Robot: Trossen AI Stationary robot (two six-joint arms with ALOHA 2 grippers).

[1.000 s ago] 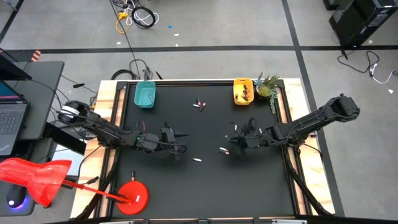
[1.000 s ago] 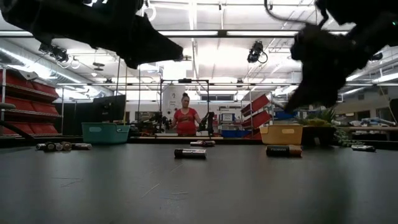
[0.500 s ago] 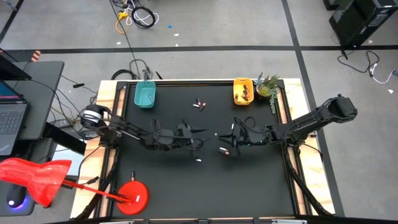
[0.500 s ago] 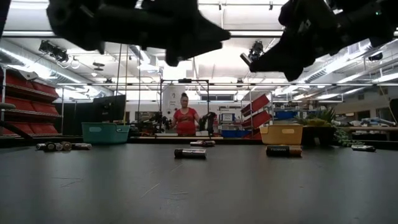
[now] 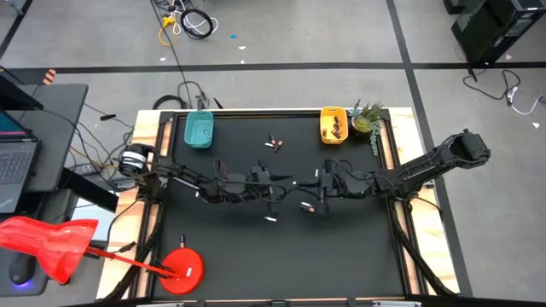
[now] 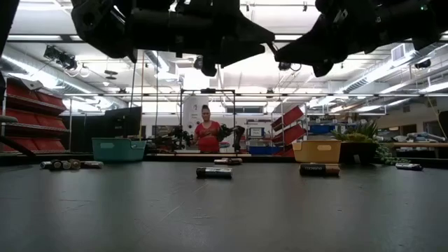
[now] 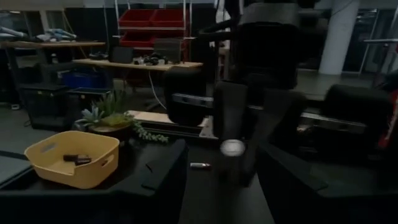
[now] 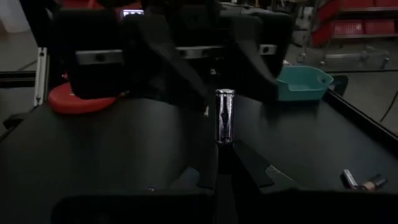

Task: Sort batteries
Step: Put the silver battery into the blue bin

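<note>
Both grippers meet in the air above the table's middle. My right gripper (image 5: 309,182) (image 8: 219,152) is shut on a pale silvery battery (image 8: 224,115) that points at my left gripper (image 5: 278,182) (image 7: 227,171). The left gripper is open and faces it; its fingers (image 8: 163,59) stand on either side of the battery's free end, and I see no touch. The battery's round end (image 7: 233,147) shows in the left wrist view. Other batteries lie on the table: a dark pair (image 5: 306,205), a pale one (image 5: 270,219), a pair (image 5: 273,143) farther off. My right gripper pinches the silvery battery by its rear end (image 8: 223,138) between its two fingertips. The fingers run level from the table's right, along the battery. The battery sticks out forward past the fingertips, level and lifted clear of the table.
A yellow tray (image 5: 333,124) with dark batteries and a teal tray (image 5: 199,130) stand at the far edge, with a small plant (image 5: 367,118) beside the yellow one. A red round object (image 5: 182,266) sits near-left. A person (image 6: 208,133) stands in the room beyond.
My left gripper has moved right toward the table's middle, and my right gripper has moved left and risen from near the dark battery pair. The two now face each other closely above the table. The batteries on the table have not moved.
</note>
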